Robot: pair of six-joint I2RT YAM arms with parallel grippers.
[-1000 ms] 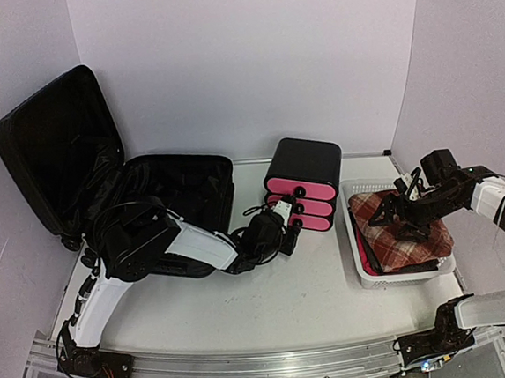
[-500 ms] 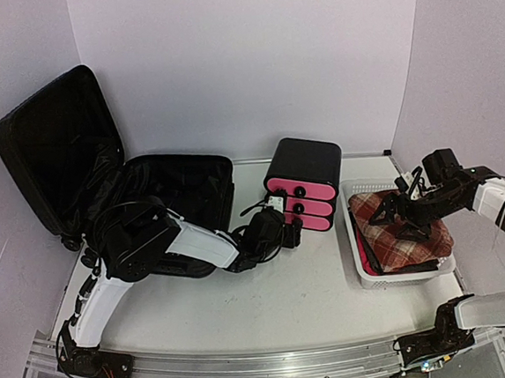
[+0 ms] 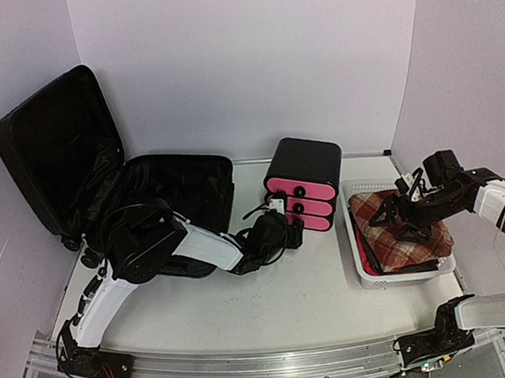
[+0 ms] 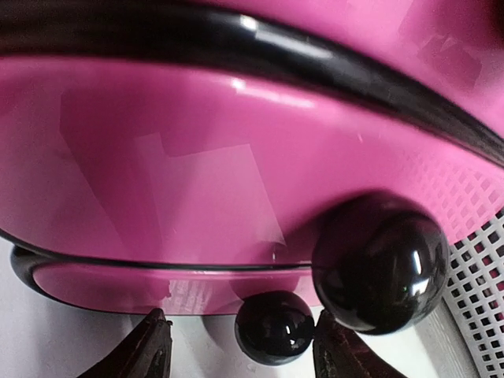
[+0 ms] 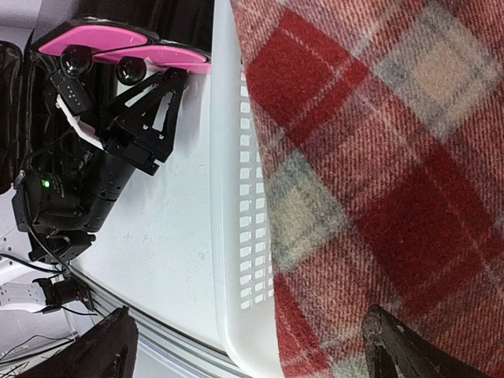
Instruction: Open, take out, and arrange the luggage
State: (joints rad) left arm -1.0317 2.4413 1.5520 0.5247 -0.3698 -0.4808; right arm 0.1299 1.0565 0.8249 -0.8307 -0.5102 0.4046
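A black hard-shell luggage [image 3: 55, 153] lies open, its lining black as well. Near it stands a glossy black drawer box [image 3: 303, 160] with bright pink drawer fronts [image 4: 197, 173] and shiny black round knobs [image 4: 380, 262]. A white basket [image 5: 233, 197] with a lattice of small square holes holds a plaid cloth [image 5: 378, 157] in red, cream and grey checks. The table [image 3: 315, 298] is off-white. The walls [image 3: 242, 66] are pale lavender. The robot arms [image 3: 206, 244] are white with black joints.
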